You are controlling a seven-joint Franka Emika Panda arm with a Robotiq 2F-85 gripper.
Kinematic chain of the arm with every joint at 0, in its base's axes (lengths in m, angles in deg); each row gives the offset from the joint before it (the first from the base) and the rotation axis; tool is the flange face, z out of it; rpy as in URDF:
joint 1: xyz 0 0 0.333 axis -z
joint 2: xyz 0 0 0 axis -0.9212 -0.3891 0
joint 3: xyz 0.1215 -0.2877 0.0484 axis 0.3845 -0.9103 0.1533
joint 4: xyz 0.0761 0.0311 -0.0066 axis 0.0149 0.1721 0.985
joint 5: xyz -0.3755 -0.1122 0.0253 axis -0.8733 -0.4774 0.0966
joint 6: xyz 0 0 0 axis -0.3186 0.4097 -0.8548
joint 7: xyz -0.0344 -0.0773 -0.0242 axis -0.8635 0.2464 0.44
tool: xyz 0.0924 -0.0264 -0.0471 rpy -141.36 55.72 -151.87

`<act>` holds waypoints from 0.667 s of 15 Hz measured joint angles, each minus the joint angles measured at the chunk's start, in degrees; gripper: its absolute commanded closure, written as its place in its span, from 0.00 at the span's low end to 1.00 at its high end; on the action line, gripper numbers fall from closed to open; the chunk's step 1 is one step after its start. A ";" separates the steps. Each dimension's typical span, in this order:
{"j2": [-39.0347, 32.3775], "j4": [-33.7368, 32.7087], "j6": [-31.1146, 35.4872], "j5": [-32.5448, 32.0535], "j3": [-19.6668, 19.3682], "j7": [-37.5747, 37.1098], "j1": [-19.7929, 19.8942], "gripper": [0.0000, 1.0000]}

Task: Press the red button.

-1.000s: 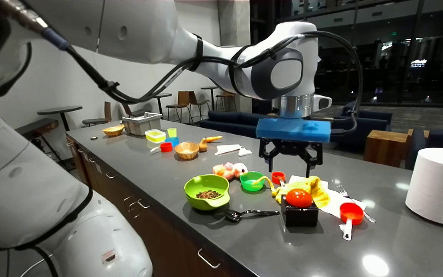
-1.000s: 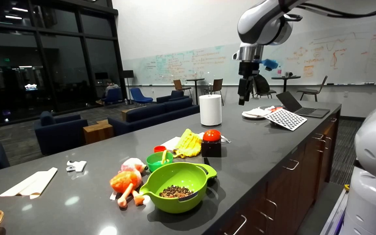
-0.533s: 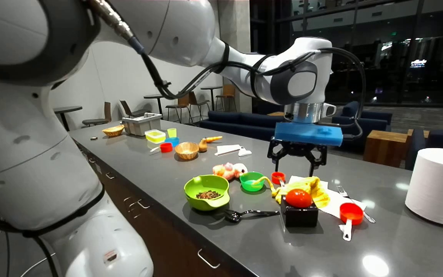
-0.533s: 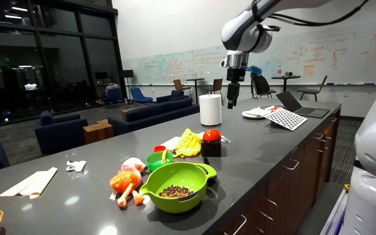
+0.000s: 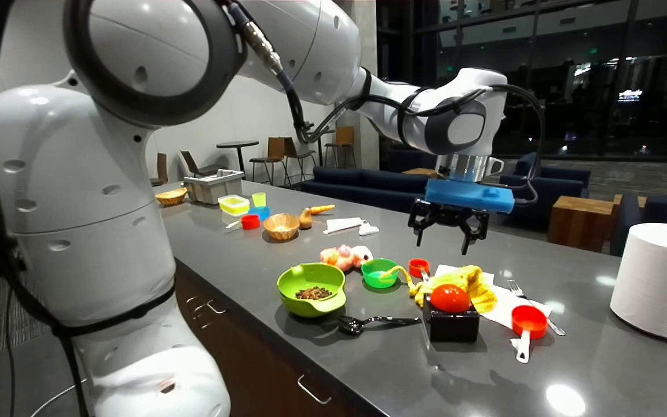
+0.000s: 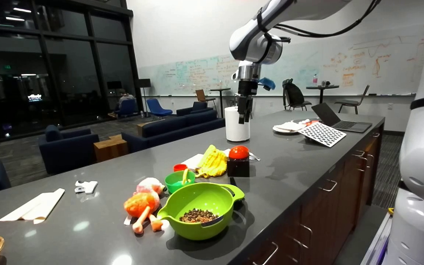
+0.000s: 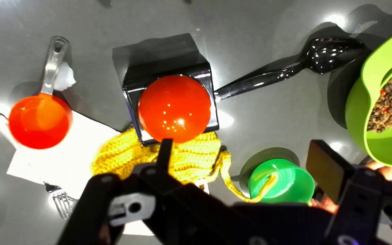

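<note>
The red button point(image 7: 175, 107) is seen in the upper middle of the wrist view, on top of its black box point(image 7: 168, 68), and no finger is laid on it. The gripper point(image 5: 442, 243) is held up in the air, right of the middle in an exterior view, with its jaws spread wide and nothing between them. The button could be missed — if the gripper is brought straight down, the yellow cloth point(image 7: 196, 153) just below the box in the wrist view may be squashed instead. With the jaws so far apart, only the edge of the red button might be hit by one finger, and the box could then be tipped or slid away. The black spoon point(image 7: 271, 78) to the right might be bumped too — its handle end is set just beside the box.
</note>
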 measured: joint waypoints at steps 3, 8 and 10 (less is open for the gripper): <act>-3.29 -2.67 -1.43 0.93 1.34 -0.05 1.15 0.00; -7.55 -4.77 -2.05 0.93 3.00 -0.45 2.98 0.00; -8.77 -5.21 -2.64 0.93 3.56 -1.01 3.53 0.00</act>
